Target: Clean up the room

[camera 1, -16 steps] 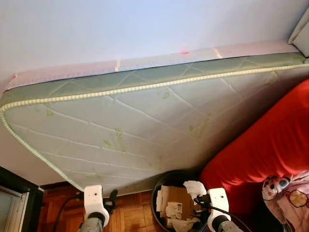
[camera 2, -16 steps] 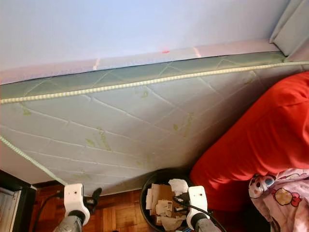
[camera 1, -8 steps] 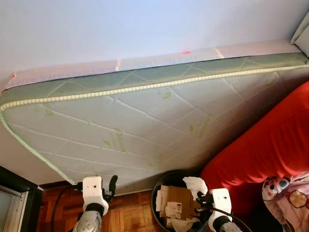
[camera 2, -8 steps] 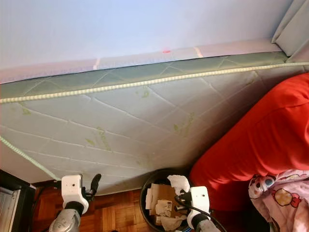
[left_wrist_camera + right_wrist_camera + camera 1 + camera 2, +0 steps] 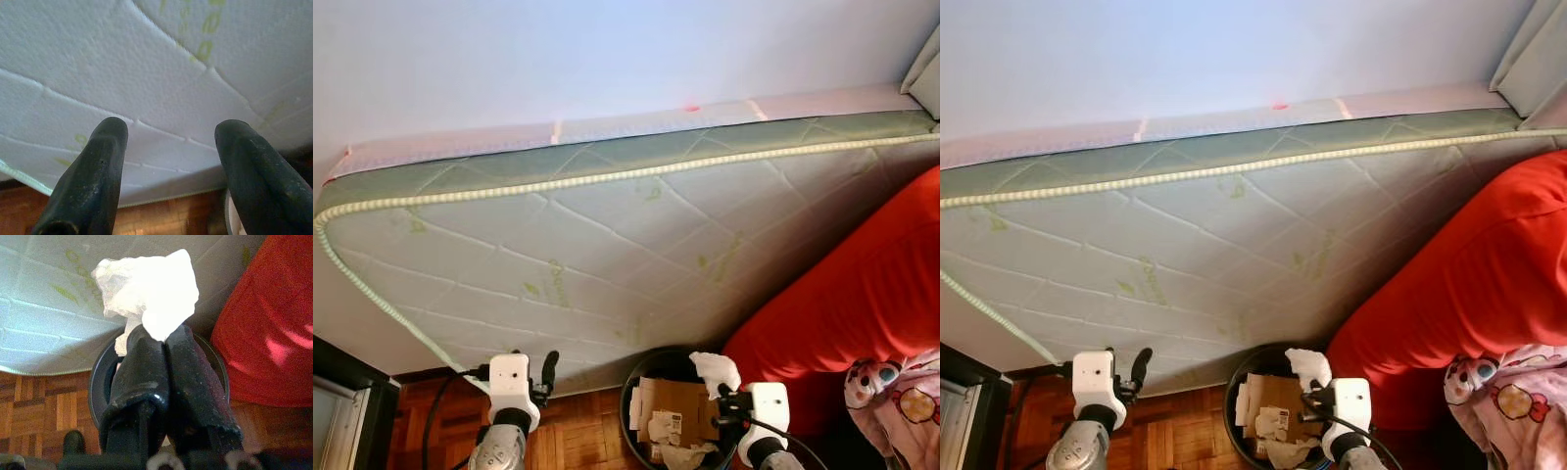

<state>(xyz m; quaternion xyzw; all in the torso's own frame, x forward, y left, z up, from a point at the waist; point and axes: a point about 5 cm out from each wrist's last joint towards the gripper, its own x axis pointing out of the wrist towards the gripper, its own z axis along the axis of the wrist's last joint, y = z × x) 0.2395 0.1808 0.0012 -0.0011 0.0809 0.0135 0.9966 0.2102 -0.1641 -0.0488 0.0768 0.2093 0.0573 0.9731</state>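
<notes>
The right hand [image 5: 164,340] is clenched on a crumpled white tissue [image 5: 149,289]; its two black fingers [image 5: 142,377] are pressed together with no gap, and the tissue bulges out past their tips. In the head views the same hand [image 5: 724,390] holds the tissue [image 5: 715,370] over the rim of a round black bin [image 5: 631,401] that stands on the wooden parquet floor [image 5: 578,436]. The bin contains a piece of brown cardboard [image 5: 680,403] and scraps of white paper [image 5: 663,428].

The left hand [image 5: 168,161] is released, its fingers [image 5: 95,171] spread wide apart with nothing between them. It points at the quilted white mattress [image 5: 568,255] that leans tilted against the pale wall [image 5: 558,59], near the mattress's lower edge, and touches nothing. In the head view this hand [image 5: 546,370] is to the left of the bin.

A red cushion-like mass [image 5: 842,304] lies just beside the bin on the right, and a patterned pink cloth [image 5: 896,392] rests against it at the lower right.
</notes>
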